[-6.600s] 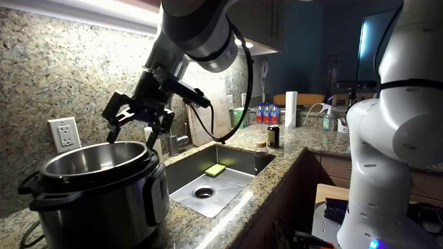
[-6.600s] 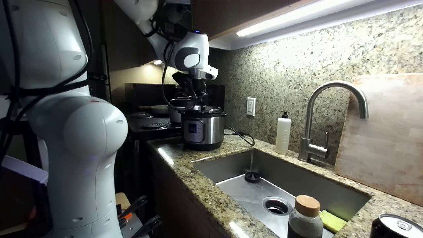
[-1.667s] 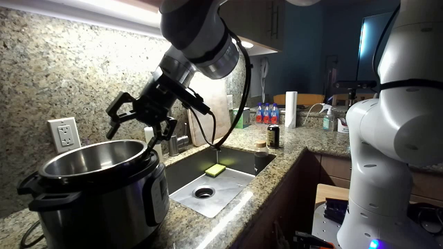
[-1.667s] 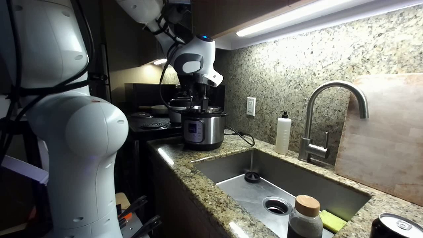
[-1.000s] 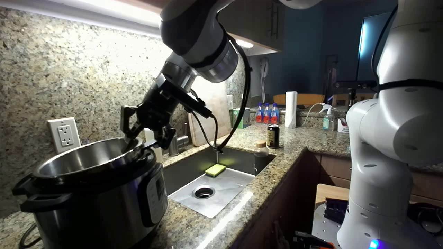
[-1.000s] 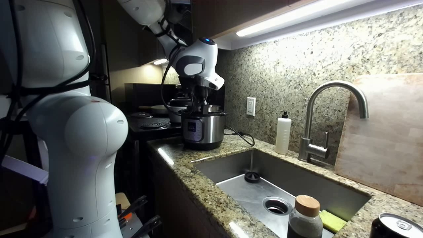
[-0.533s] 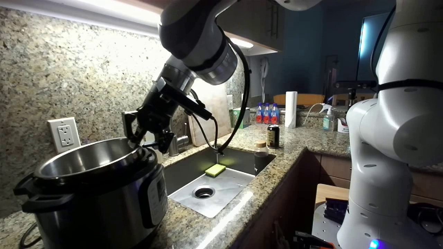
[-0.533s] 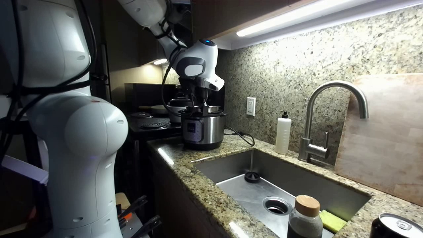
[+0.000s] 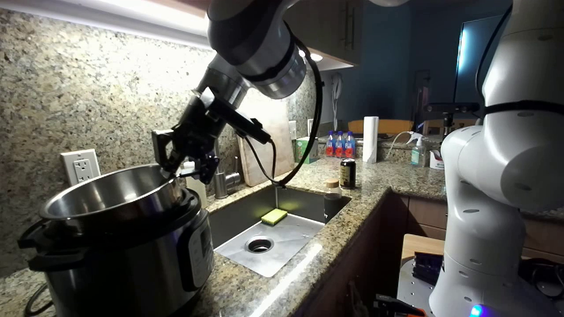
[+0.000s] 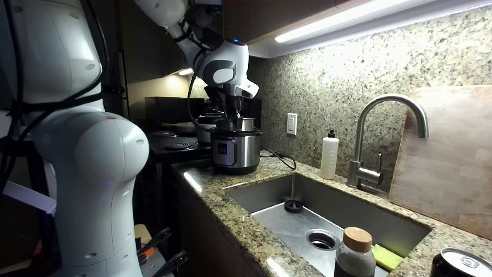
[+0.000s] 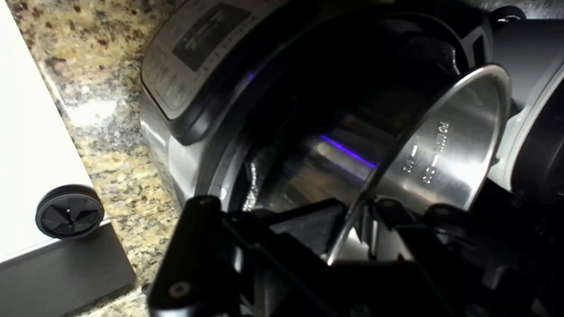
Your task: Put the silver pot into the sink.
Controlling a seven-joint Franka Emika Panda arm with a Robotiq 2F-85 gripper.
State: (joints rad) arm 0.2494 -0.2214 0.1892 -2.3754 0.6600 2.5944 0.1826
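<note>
The silver pot (image 9: pixel 110 189) is a round metal inner pot, partly raised and tilted out of its black and steel cooker (image 10: pixel 250 154). Its rim stands above the cooker's opening in both exterior views, while its lower part is hidden inside. My gripper (image 11: pixel 359 208) is shut on the pot's rim, one finger inside the wall and one outside. In an exterior view, the gripper (image 9: pixel 174 175) meets the rim at the side towards the sink. Beside the cooker, the steel sink (image 10: pixel 261 194) is set into the granite counter.
In the sink lie a yellow-green sponge (image 9: pixel 274 216) and a black drain stopper (image 10: pixel 293 206). A faucet (image 10: pixel 359 142), a squeeze bottle (image 10: pixel 329 156) and a cutting board (image 10: pixel 442 161) stand behind it. A wood-capped bottle (image 10: pixel 355 250) and a black can (image 9: pixel 347 174) are at the far end.
The gripper has gone from open over the rim to shut on it. Over the last half second the pot has risen and tilted with the gripper; the cooker has shifted slightly since earlier.
</note>
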